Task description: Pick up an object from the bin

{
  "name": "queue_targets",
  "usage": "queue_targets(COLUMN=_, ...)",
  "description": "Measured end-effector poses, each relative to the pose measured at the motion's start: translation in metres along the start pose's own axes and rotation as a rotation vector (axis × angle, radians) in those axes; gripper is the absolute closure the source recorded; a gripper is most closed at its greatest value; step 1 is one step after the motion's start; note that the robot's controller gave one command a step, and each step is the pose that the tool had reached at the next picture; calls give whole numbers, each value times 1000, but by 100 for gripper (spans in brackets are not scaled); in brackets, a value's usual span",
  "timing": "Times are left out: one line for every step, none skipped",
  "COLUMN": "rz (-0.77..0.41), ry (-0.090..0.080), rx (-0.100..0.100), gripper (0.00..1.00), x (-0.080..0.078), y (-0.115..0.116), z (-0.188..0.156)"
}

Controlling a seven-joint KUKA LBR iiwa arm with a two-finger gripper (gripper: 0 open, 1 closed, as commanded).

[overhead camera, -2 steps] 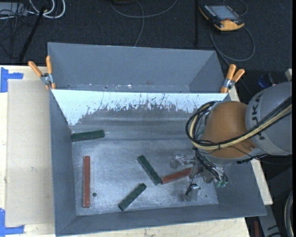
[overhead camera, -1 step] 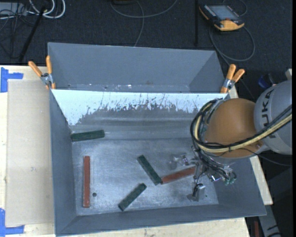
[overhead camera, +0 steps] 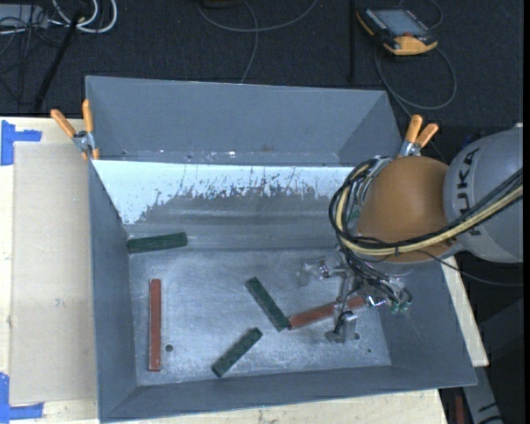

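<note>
The grey metal bin [overhead camera: 247,140] has sloping walls and a scuffed flat floor, with a band of scratches along the foot of its far wall. The arm [overhead camera: 490,201] comes in over the right rim. Its wrist carries a rounded orange cover [overhead camera: 406,206], and a bundle of black and yellow cables [overhead camera: 353,228] loops round the left side of that cover. Below the cover the end effector [overhead camera: 343,323] hangs low over the right part of the floor, near the front wall. From this angle it cannot be told whether the end effector is open or closed.

Five loose things lie on the floor, all flat narrow bars: three dark green and two longer red-brown.

One red-brown bar [overhead camera: 314,316] lies directly under the end effector, slanting slightly up to the right. Its left end points toward the middle of the bin and its right end passes beneath the metal parts of the tool. Whether the tool touches it cannot be told.

The second red-brown bar [overhead camera: 155,323] lies well apart from it near the left wall, running front to back.

The nearest green bar [overhead camera: 268,304] lies diagonally in the middle of the floor, its lower end just beside the left end of the red-brown bar under the tool. Another green bar [overhead camera: 237,352] lies diagonally near the front wall, below and left of that one. The third green bar [overhead camera: 156,243] lies at the far left corner of the floor, almost parallel to the far wall.
</note>
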State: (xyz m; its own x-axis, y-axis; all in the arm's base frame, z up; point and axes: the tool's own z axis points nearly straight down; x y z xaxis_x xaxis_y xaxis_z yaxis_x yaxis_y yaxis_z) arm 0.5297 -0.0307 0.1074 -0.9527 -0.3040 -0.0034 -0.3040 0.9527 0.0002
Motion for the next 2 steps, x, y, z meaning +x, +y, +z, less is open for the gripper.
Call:
queue_targets(rz=66, ry=9, rx=-2, gripper=0, x=24, y=2, z=40)
queue_targets(rz=63, ry=5, rx=-1, gripper=0, x=24, y=2, z=41)
